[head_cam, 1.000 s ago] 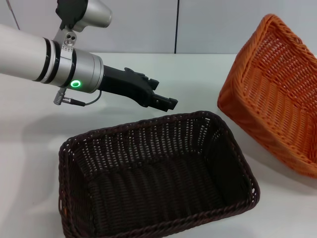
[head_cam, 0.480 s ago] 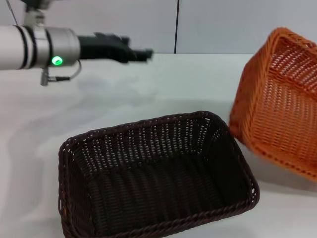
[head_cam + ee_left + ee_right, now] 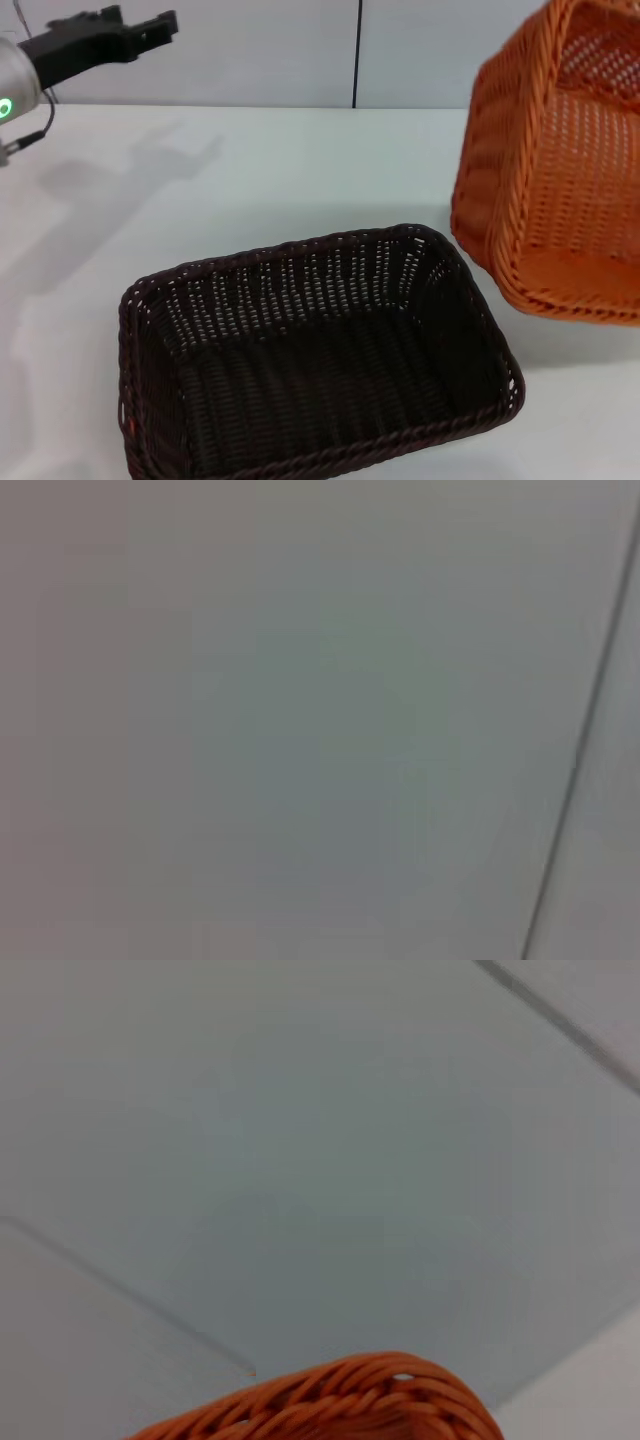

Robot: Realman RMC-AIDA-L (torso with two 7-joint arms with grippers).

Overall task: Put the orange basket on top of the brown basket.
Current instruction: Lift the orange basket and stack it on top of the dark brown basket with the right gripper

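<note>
I see the white worktop point(image 3: 300, 170) filling most of my head view. On it, toward the near edge and left of centre, sits the brown basket point(image 3: 315, 355), upright and open, with nothing inside. The orange basket point(image 3: 555, 170) is at the right edge, lifted clear of the worktop and tipped steeply, its lower rim hanging just beside the brown basket's far right corner without touching it, as far as I can judge. My right wrist view catches only a curl of its braided rim point(image 3: 340, 1405); the right gripper itself is out of sight. The left gripper point(image 3: 145, 30) is raised over the far left corner, holding nothing; its jaws are wide open.
</note>
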